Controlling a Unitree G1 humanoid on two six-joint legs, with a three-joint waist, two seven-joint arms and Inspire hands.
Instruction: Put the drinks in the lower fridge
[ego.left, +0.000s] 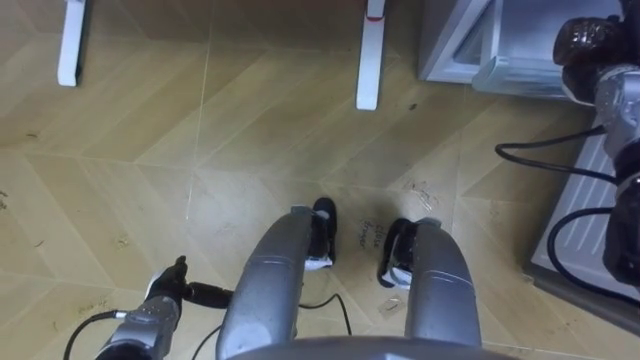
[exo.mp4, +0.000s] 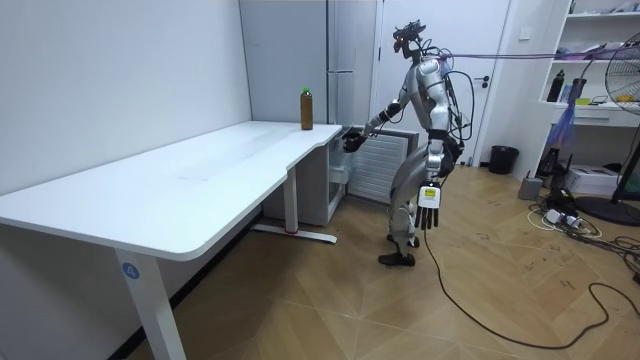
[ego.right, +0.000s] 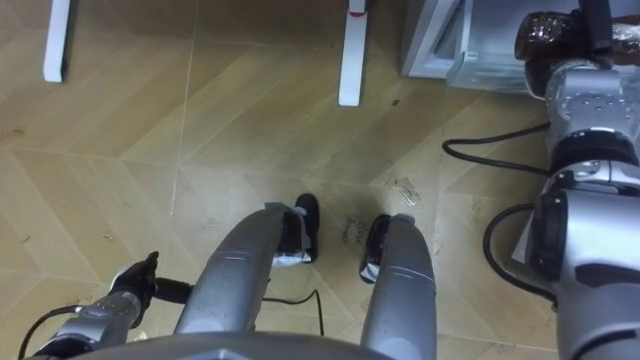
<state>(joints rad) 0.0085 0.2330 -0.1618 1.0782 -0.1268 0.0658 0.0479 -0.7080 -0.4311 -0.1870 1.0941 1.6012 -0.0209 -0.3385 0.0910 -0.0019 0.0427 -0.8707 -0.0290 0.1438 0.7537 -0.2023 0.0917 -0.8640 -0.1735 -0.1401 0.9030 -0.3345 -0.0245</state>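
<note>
Hanging straight and slack, with nothing in them: fingers (exo.mp4: 429, 221) of the left hand (exo.mp4: 430, 210), down beside the robot's thigh in the room view.

Right hand (ego.left: 590, 45): a dark, glossy shape at the end of the outstretched right arm, close up against the open front of the lower fridge (ego.left: 455, 45). Whether it is clenched or grasping something cannot be told.

Drink: one brown bottle (exo.mp4: 306, 108) with a green cap, upright on the white desk (exo.mp4: 200, 180). It stands at the far corner, the one nearest the fridge, and is apart from both hands.

Desk feet: two white bars, (ego.left: 70, 40) and (ego.left: 370, 55), flat on the wooden floor (ego.left: 200, 150) ahead of the robot's toes in the eye views.

Robot: upright on both legs on the floor, just beyond the desk's far end, with the fridge at its right arm's reach.

Background, room view's right: a small dark bin (exo.mp4: 503, 160) by the wall, well apart from the robot; a standing fan (exo.mp4: 625, 75) at the edge.
</note>
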